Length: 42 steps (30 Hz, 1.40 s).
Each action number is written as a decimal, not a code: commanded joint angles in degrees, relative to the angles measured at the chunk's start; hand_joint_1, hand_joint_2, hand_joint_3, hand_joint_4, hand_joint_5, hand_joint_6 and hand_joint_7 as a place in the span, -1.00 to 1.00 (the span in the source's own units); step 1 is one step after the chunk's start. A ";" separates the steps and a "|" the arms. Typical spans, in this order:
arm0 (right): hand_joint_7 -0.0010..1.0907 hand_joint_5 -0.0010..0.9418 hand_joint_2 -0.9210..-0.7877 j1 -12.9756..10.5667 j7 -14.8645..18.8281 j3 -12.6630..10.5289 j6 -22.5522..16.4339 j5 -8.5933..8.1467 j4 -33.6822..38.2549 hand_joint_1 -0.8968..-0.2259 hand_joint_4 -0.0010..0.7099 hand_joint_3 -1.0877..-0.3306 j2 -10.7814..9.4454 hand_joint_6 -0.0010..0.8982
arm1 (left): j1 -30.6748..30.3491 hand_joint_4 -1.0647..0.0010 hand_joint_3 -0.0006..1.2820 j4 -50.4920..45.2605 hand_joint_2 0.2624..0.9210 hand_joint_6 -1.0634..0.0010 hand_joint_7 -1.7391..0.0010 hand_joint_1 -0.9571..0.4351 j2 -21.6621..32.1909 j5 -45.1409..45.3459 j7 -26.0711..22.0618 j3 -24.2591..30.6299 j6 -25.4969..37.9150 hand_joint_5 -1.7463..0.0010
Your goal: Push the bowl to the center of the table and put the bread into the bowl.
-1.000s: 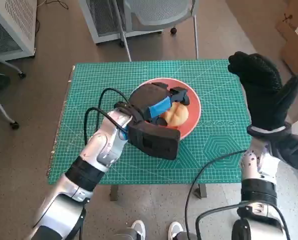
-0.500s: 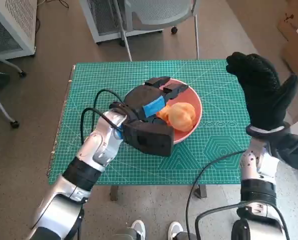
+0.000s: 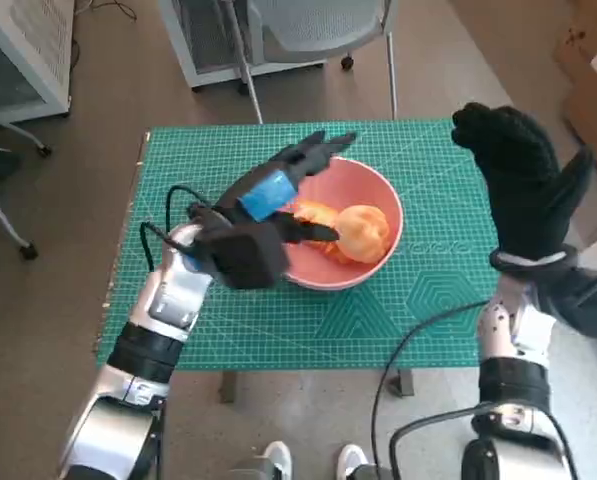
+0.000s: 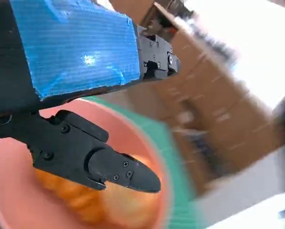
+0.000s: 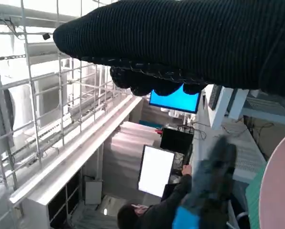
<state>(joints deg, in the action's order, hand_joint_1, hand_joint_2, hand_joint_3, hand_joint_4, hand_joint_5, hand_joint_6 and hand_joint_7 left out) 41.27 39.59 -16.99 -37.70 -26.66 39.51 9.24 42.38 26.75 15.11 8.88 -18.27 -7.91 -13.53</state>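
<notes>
Bread (image 3: 356, 231) sits in the pink bowl (image 3: 380, 192), just beyond the left hand (image 3: 268, 205), whose fingers (image 3: 323, 151) are spread, holding nothing; the gloved right hand (image 3: 523, 185) is raised, empty, fingers apart.

Counted one pink bowl (image 3: 376, 215) on one green cutting mat (image 3: 433, 290), with two orange bread pieces (image 3: 362, 232) inside (one round, one partly hidden behind the fingers). Saw two hands, the left hand (image 3: 278, 190) and the right hand (image 3: 523, 185), plus one chair (image 3: 318, 25) and one pair of shoes (image 3: 313, 462). Noted one person (image 5: 152, 212) (right wrist view only) among three screens (image 5: 156, 170).
</notes>
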 commanded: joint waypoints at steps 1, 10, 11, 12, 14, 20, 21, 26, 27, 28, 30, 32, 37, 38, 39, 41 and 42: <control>-0.98 -0.99 -1.00 -0.09 -1.19 0.37 0.27 0.92 -0.28 -0.23 -0.33 -0.08 -0.40 -0.23 | -3.32 1.00 -0.67 -0.67 1.00 0.79 0.88 -0.70 -3.86 -15.90 -3.81 9.17 -8.70 1.00; -0.97 -0.99 -1.00 0.72 -2.81 0.78 0.69 1.77 -1.37 -0.20 -0.30 -0.06 0.12 -0.20 | -7.54 0.99 -0.34 -6.92 1.00 0.96 0.56 -0.71 -7.52 -27.47 -3.99 15.66 -11.95 1.00; -0.97 -0.98 -1.00 0.82 -3.20 0.90 0.75 2.05 -1.60 -0.20 -0.29 -0.06 0.17 -0.20 | -7.96 0.99 -0.33 -7.38 1.00 0.97 0.52 -0.70 -7.69 -27.74 -3.69 16.14 -12.60 1.00; -0.97 -0.98 -1.00 0.89 -3.50 0.97 0.81 2.27 -1.79 -0.20 -0.29 -0.06 0.21 -0.20 | -8.25 0.97 -0.32 -7.72 1.00 0.98 0.48 -0.69 -7.80 -27.89 -3.47 16.45 -13.05 0.99; -0.97 -0.98 -1.00 0.98 -4.05 1.16 0.84 2.73 -2.18 -0.20 -0.28 -0.06 0.23 -0.20 | -9.00 0.95 -0.31 -8.64 1.00 0.99 0.43 -0.67 -7.79 -27.48 -2.75 16.87 -13.60 0.98; -0.98 -0.98 -1.00 1.40 -5.09 1.71 0.96 3.58 -2.88 -0.21 -0.28 -0.04 0.22 -0.21 | -11.71 0.92 -0.31 -12.53 1.00 1.00 0.37 -0.65 -7.25 -27.29 -2.44 16.96 -12.68 0.97; -0.98 -0.98 -1.00 1.55 -5.23 1.80 0.99 3.68 -2.88 -0.21 -0.28 -0.04 0.22 -0.21 | -12.05 0.92 -0.31 -12.86 1.00 1.00 0.37 -0.65 -7.18 -27.59 -2.78 16.97 -12.55 0.97; -0.98 -0.99 -1.00 2.22 -5.66 2.14 1.13 4.20 -2.73 -0.22 -0.29 -0.03 0.16 -0.21 | -13.09 0.95 -0.30 -13.69 1.00 1.00 0.41 -0.65 -7.27 -28.41 -3.87 16.87 -12.12 0.98; -0.98 -0.99 -1.00 2.39 -5.70 2.19 1.16 4.27 -2.62 -0.23 -0.29 -0.03 0.15 -0.21 | -13.21 0.95 -0.30 -13.85 1.00 1.00 0.41 -0.65 -7.34 -28.44 -3.91 16.84 -11.93 0.98; -0.98 -1.00 -1.00 2.51 -5.71 2.21 1.18 4.30 -2.53 -0.23 -0.30 -0.02 0.17 -0.21 | -13.28 0.96 -0.30 -13.96 1.00 1.00 0.43 -0.65 -7.42 -28.44 -3.94 16.82 -11.81 0.99; -0.98 -1.00 -1.00 2.79 -5.83 2.32 1.40 4.44 -2.49 -0.24 -0.31 -0.01 0.15 -0.21 | -13.34 0.97 -0.30 -13.95 1.00 1.00 0.44 -0.64 -7.52 -28.33 -3.86 16.84 -11.58 0.99; -0.98 -1.00 -1.00 3.02 -5.94 2.41 1.66 4.51 -2.45 -0.24 -0.32 -0.01 0.14 -0.20 | -13.35 0.98 -0.30 -13.99 1.00 1.00 0.45 -0.64 -7.63 -28.29 -3.72 16.82 -11.17 0.99; -0.97 -0.99 -1.00 3.76 -5.49 2.37 2.57 4.22 -1.82 -0.26 -0.31 0.05 0.28 -0.17 | -13.19 0.99 -0.30 -14.00 1.00 1.00 0.47 -0.59 -7.89 -28.07 -3.63 16.61 -10.39 1.00; -0.96 -0.99 -1.00 3.84 -5.44 2.39 2.73 4.20 -1.83 -0.27 -0.30 0.08 0.27 -0.16 | -13.15 0.99 -0.30 -13.98 1.00 1.00 0.48 -0.57 -7.90 -28.02 -3.66 16.60 -10.34 1.00; -0.96 -0.99 -1.00 3.91 -5.37 2.42 2.94 4.15 -1.90 -0.27 -0.30 0.09 0.26 -0.16 | -13.08 1.00 -0.30 -14.05 1.00 1.00 0.49 -0.57 -7.94 -27.91 -3.56 16.56 -10.20 1.00; -0.96 -0.99 -1.00 4.06 -5.24 2.50 3.41 4.06 -2.15 -0.28 -0.29 0.12 0.23 -0.14 | -12.94 1.00 -0.30 -14.35 1.00 1.00 0.49 -0.55 -7.95 -27.88 -3.40 16.56 -9.73 1.00; -0.96 -0.99 -1.00 4.16 -5.11 2.48 3.64 3.98 -2.18 -0.29 -0.28 0.14 0.30 -0.14 | -12.84 1.00 -0.30 -14.48 1.00 1.00 0.49 -0.55 -7.94 -27.82 -3.30 16.54 -9.50 1.00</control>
<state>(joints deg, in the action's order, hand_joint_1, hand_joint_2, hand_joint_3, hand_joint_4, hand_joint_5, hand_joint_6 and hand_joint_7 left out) 45.39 34.17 -14.68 -35.32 -22.44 36.83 9.06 29.76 13.84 7.25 -18.90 -21.76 8.87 -23.79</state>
